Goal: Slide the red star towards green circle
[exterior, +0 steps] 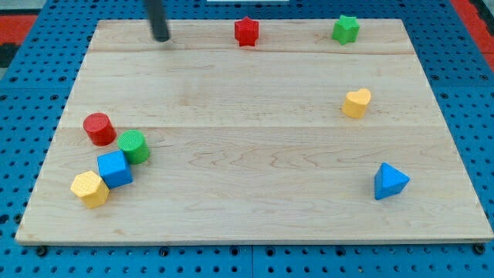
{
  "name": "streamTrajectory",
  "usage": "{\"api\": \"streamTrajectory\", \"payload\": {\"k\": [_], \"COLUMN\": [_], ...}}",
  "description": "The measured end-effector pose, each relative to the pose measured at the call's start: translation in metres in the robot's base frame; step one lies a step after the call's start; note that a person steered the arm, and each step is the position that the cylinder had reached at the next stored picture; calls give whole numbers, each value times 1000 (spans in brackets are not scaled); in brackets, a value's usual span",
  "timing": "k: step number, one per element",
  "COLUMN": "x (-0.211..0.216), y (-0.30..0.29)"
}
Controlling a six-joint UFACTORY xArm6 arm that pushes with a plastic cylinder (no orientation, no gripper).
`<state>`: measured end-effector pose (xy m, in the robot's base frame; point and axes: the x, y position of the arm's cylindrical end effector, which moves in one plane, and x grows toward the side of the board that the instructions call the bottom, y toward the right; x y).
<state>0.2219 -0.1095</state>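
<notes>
Red star-shaped block [246, 32] needs my bare tip [160, 37], holding nothing at its left, brought round to its upper right, pushing toward the green cylindrical circle block [133, 146].

My tip [160, 37] rests near the bench's [255, 154] top edge, at nine o'clock from the red star [246, 32] and well apart from it. The green circle [133, 146] sits far toward seven o'clock, touching the red cylinder [99, 128] and blue cube [114, 169].
</notes>
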Motion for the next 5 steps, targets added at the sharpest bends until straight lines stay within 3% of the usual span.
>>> {"api": "streamTrajectory", "payload": {"k": [1,3,4,5], "x": [-30,-12,24,56], "y": [46,147,161,117]}}
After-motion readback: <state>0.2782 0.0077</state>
